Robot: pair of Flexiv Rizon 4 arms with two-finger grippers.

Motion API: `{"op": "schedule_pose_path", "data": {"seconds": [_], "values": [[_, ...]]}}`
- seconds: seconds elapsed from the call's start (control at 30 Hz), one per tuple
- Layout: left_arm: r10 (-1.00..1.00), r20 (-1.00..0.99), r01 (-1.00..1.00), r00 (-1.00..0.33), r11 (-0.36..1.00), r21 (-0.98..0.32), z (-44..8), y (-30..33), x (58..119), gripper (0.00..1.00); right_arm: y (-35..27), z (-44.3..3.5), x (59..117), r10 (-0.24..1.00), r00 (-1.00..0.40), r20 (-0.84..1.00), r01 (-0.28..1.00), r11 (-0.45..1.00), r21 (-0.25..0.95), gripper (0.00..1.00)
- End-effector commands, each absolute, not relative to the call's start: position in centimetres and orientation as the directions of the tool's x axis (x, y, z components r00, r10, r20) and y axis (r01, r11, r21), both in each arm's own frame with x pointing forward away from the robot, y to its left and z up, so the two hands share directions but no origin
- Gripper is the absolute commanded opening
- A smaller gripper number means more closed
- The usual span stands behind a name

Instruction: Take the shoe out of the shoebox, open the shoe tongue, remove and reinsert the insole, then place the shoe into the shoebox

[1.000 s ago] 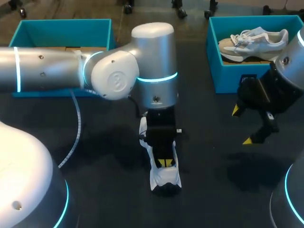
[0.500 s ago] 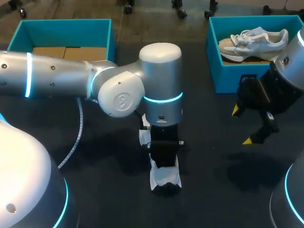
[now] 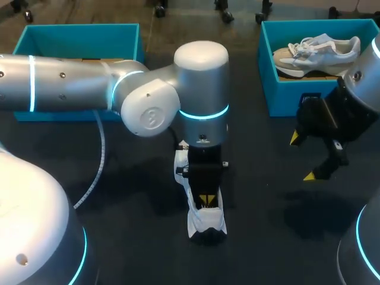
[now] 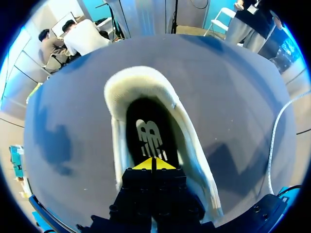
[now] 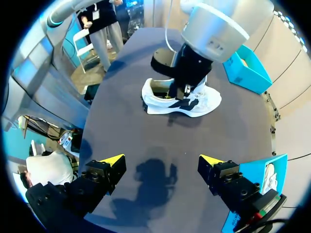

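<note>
Dark grey table (image 3: 261, 196): open room left and right of centre; far edge taken by two boxes.
Silver left arm (image 3: 148, 98) comes in from left, reaches to centre.
Right arm (image 3: 362, 83) at right edge.
Teal open shoebox (image 3: 83, 34) far left; second teal shoebox (image 3: 297, 98) far right, pale lace-up sneaker (image 3: 317, 52) inside.
White sneaker (image 3: 205, 221) lies at table centre, outside both boxes.
Left gripper (image 4: 153, 164): yellow tips pressed together, inside shoe opening over black insole (image 4: 146, 136).
Right gripper (image 5: 161, 159): fingers spread wide, above bare table, well right of shoe.
Thin white cable (image 3: 98, 160) left of shoe.
</note>
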State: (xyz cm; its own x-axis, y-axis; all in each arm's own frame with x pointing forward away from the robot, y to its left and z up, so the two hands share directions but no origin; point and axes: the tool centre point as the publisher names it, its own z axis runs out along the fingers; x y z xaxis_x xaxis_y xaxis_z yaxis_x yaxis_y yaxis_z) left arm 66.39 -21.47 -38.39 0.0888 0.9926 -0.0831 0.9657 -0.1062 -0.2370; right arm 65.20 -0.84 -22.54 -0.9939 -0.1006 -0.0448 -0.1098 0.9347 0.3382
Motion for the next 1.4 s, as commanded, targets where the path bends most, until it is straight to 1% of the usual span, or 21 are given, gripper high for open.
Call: {"op": "schedule_pose_path", "data": {"seconds": [0.03, 0.17, 0.37, 0.53, 0.77, 0.97, 1.17, 1.23, 1.4], "values": [[0.989, -0.117, 0.967, 0.091, -0.116, -0.226, -36.8, -20.9, 65.6, 0.0, -0.8, -22.6, 65.3, -0.102, -0.994, -0.043, -0.11, 0.935, 0.336, 1.0], [0.986, -0.136, 0.959, 0.097, -0.129, -0.251, -36.6, -21.4, 64.8, 0.0, -0.8, -22.6, 65.3, -0.102, -0.994, -0.043, -0.11, 0.935, 0.336, 1.0], [0.985, -0.107, 0.944, 0.137, -0.163, -0.286, -37.4, -21.8, 63.6, 0.0, -0.8, -22.6, 65.3, -0.102, -0.994, -0.043, -0.11, 0.935, 0.336, 1.0], [0.989, -0.068, 0.953, 0.134, -0.147, -0.264, -39.1, -21.9, 63.7, 0.0, -0.8, -22.6, 65.3, -0.102, -0.994, -0.043, -0.11, 0.935, 0.336, 1.0], [0.993, -0.041, 0.964, 0.107, -0.114, -0.24, -40.6, -21.0, 65.4, 0.0, -0.8, -22.6, 65.3, -0.102, -0.994, -0.043, -0.11, 0.935, 0.336, 1.0], [0.995, -0.046, 0.968, 0.09, -0.098, -0.231, -39.9, -20.2, 66.4, 0.0, -0.8, -22.6, 65.3, -0.102, -0.994, -0.043, -0.11, 0.935, 0.336, 1.0], [0.988, -0.095, 0.958, 0.125, -0.145, -0.249, -37.9, -20.6, 65.7, 0.0, -0.8, -22.6, 65.3, -0.102, -0.994, -0.043, -0.11, 0.935, 0.336, 1.0], [0.986, -0.113, 0.947, 0.126, -0.154, -0.282, -36.9, -20.9, 65.4, 0.0, -0.8, -22.6, 65.3, -0.102, -0.994, -0.043, -0.11, 0.935, 0.336, 1.0], [0.986, -0.113, 0.947, 0.126, -0.154, -0.282, -36.9, -20.9, 65.4, 0.0, -0.8, -22.6, 65.3, -0.102, -0.994, -0.043, -0.11, 0.935, 0.336, 1.0]]}}
